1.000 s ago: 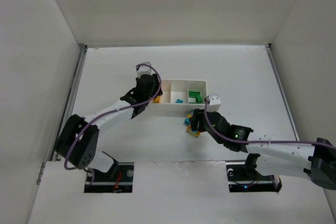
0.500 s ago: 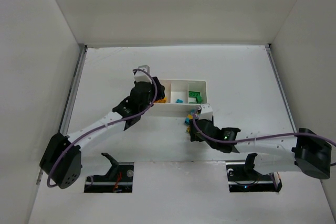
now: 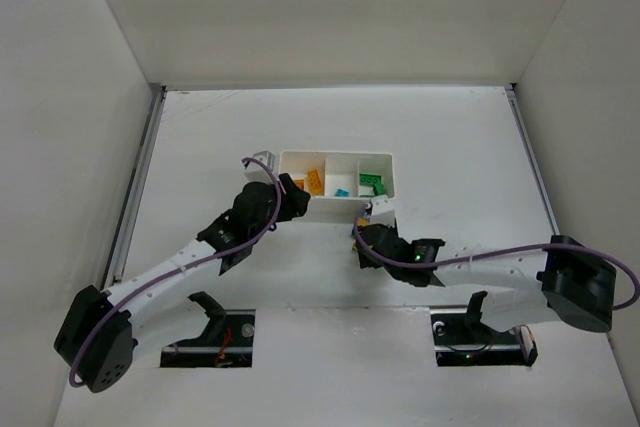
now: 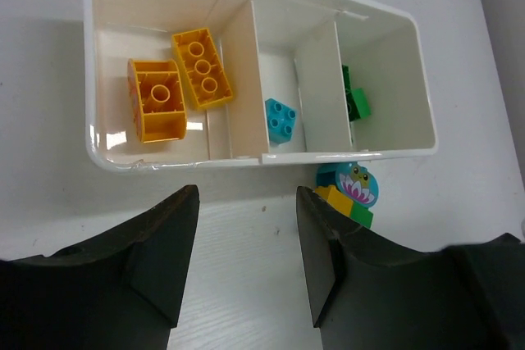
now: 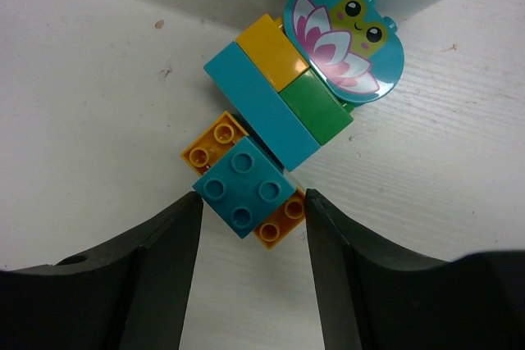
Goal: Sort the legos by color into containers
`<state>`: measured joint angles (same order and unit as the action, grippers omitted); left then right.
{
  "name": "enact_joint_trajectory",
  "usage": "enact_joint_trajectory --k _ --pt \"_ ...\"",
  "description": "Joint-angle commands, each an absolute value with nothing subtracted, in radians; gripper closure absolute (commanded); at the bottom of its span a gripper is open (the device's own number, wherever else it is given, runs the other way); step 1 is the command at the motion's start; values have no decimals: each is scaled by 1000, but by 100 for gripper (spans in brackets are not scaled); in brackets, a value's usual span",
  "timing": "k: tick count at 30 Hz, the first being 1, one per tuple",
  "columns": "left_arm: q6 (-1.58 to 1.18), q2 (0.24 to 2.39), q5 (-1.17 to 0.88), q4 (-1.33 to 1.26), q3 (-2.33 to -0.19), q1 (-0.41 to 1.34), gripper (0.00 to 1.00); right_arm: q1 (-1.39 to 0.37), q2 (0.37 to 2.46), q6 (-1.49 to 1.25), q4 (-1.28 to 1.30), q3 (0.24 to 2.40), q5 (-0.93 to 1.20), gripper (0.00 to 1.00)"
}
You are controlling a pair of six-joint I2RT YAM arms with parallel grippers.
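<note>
The white tray (image 4: 246, 157) has three compartments. The left one holds two yellow-orange legos (image 4: 157, 100), the middle one a cyan lego (image 4: 280, 120), the right one green legos (image 4: 353, 100). My left gripper (image 4: 246, 202) is open and empty, just in front of the tray's near wall; in the top view (image 3: 285, 199) it sits at the tray's left front corner. A mixed clump (image 5: 279, 96) of cyan, yellow, green and a round frog piece lies on the table by the tray. My right gripper (image 5: 250, 202) is open, with its fingertips either side of the clump's cyan square lego (image 5: 244, 186).
The tray (image 3: 330, 209) sits mid-table with both arms reaching to its near side. White walls enclose the table on three sides. The clump (image 4: 349, 194) lies against the tray's front wall under the right compartment.
My left gripper has pulled back from over the left compartment to the tray's near side, uncovering yellow-orange legos there. My right gripper has moved in closer over the clump.
</note>
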<state>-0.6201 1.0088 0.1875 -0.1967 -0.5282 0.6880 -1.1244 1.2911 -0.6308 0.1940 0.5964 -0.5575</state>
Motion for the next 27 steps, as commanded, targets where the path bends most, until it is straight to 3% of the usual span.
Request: enact_joint_trajectory --k 1,9,27 --pt "-647 966 147 -195 -511 680 52 -1121 1302 -594 190 649 -589 41" --pt "-657 934 118 -170 -483 680 53 -1098 1278 -516 215 673 -589 34" --pt "-652 894 91 -146 -483 653 53 -1036 1344 -454 207 695 -385 44"
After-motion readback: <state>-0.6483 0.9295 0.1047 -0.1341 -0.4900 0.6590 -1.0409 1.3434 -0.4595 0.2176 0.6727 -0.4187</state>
